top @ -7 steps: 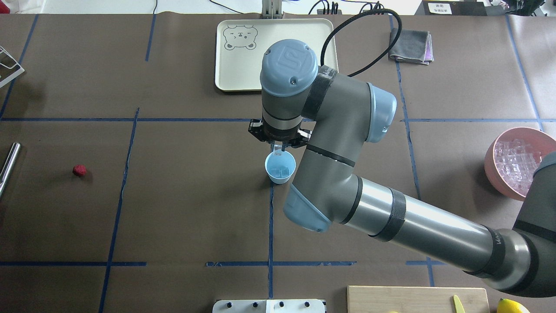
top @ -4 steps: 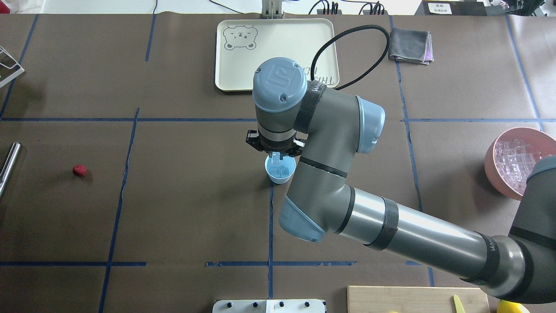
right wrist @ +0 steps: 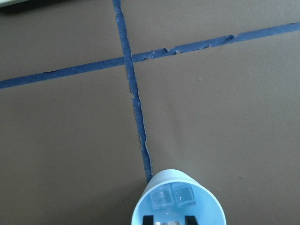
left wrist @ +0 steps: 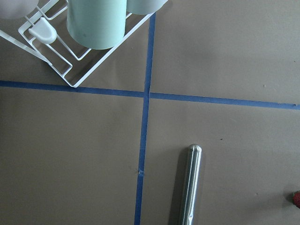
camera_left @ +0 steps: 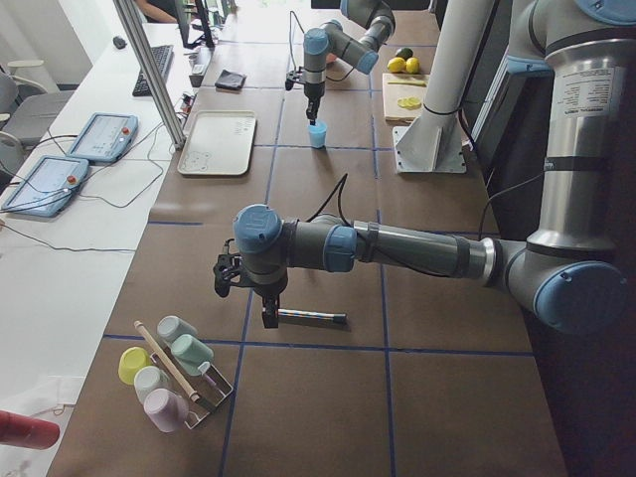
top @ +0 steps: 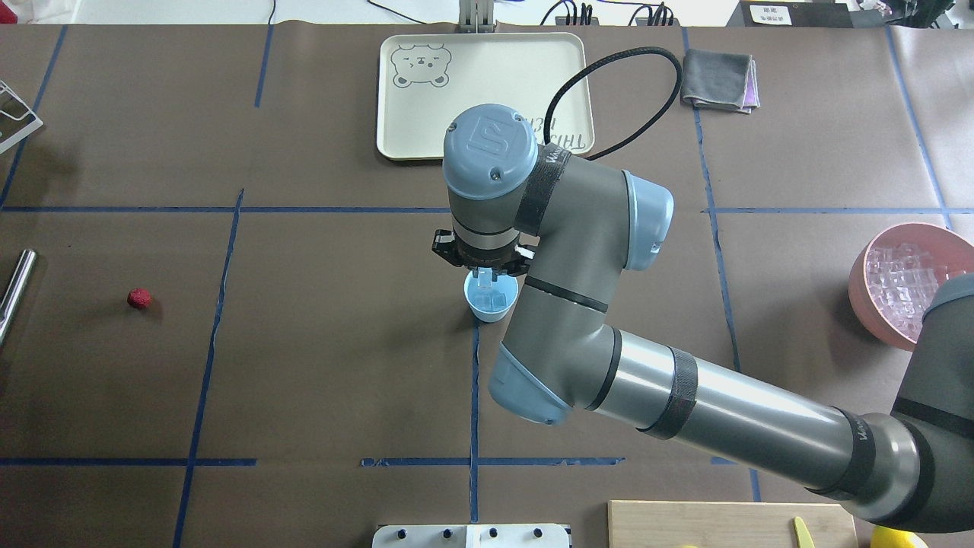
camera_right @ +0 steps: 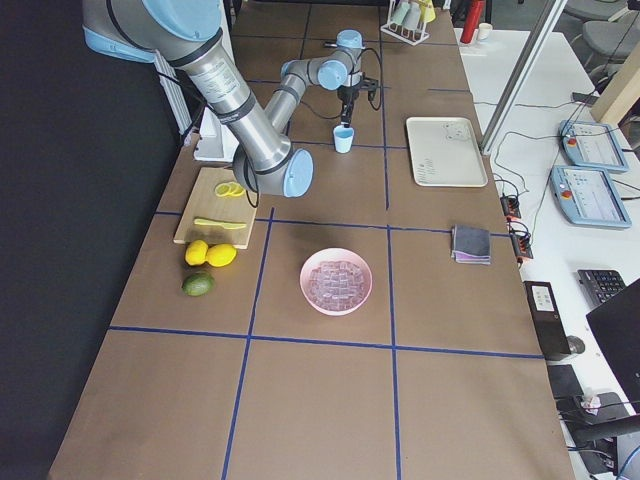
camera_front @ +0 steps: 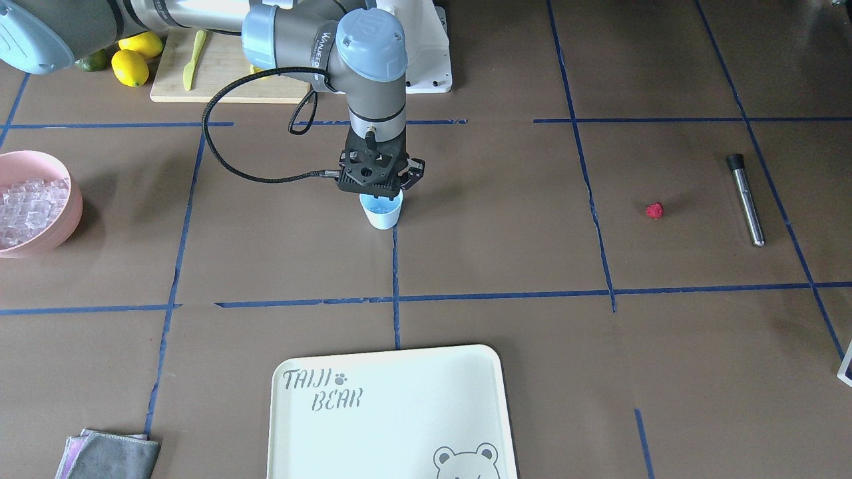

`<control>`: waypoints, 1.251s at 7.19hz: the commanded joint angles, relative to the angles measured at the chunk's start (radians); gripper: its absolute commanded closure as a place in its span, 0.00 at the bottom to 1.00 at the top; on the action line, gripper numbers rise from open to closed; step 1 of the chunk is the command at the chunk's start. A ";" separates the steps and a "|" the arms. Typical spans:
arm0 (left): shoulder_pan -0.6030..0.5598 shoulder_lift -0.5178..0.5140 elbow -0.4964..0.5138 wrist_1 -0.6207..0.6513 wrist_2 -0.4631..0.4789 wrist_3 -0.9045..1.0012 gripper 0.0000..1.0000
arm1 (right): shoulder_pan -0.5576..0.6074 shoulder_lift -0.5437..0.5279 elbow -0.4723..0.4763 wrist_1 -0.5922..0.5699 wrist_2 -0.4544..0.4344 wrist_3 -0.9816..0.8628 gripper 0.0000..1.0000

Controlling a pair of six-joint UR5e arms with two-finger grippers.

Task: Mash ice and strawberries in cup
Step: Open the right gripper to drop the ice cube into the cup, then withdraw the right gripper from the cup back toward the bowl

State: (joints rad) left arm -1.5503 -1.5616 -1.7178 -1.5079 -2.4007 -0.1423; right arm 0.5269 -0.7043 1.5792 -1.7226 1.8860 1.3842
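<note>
The light blue cup [top: 494, 306] stands at the table's middle, also seen in the front view [camera_front: 383, 214]. Two ice cubes [right wrist: 171, 197] lie in it. My right gripper [top: 485, 275] points straight down at the cup's rim, its tips [right wrist: 168, 219] just inside the cup [right wrist: 206, 206], opening around a clear ice cube. The red strawberry [top: 138, 298] lies far left on the table, apart from both grippers. My left gripper [camera_left: 268, 316] shows only in the left side view, over a metal rod; I cannot tell its state.
A pink bowl [top: 864, 293] of ice cubes [top: 905, 278] stands at the right edge. A cream tray [top: 487, 76] and a grey cloth [top: 719, 80] lie behind the cup. The metal rod [left wrist: 190, 183] lies by a cup rack [left wrist: 70, 75]. A cutting board [camera_front: 226, 86] has lemons [camera_front: 130, 66] beside it.
My right gripper has come down and toward the cup with the ice cube between its fingers; over the last half second it has hardly moved. The strawberry has stayed put.
</note>
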 commanded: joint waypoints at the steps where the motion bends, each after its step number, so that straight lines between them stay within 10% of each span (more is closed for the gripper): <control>1: 0.001 0.000 0.001 0.000 0.000 0.000 0.00 | 0.001 -0.001 0.002 0.001 -0.001 -0.001 0.29; 2: 0.001 0.000 0.000 0.000 0.000 0.001 0.00 | 0.001 -0.001 0.002 0.001 -0.001 -0.001 0.29; 3: 0.001 0.000 0.001 0.000 0.000 0.001 0.00 | 0.004 -0.003 0.002 0.000 -0.001 -0.002 0.04; 6: 0.001 -0.014 -0.008 -0.002 0.000 -0.002 0.00 | 0.015 -0.003 0.014 0.001 -0.010 0.001 0.01; 9: 0.015 -0.012 -0.158 -0.008 -0.002 -0.003 0.00 | 0.158 -0.169 0.244 -0.044 0.002 -0.068 0.01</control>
State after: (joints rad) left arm -1.5453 -1.5764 -1.7967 -1.5107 -2.4020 -0.1445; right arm 0.6209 -0.7895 1.7157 -1.7364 1.8837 1.3639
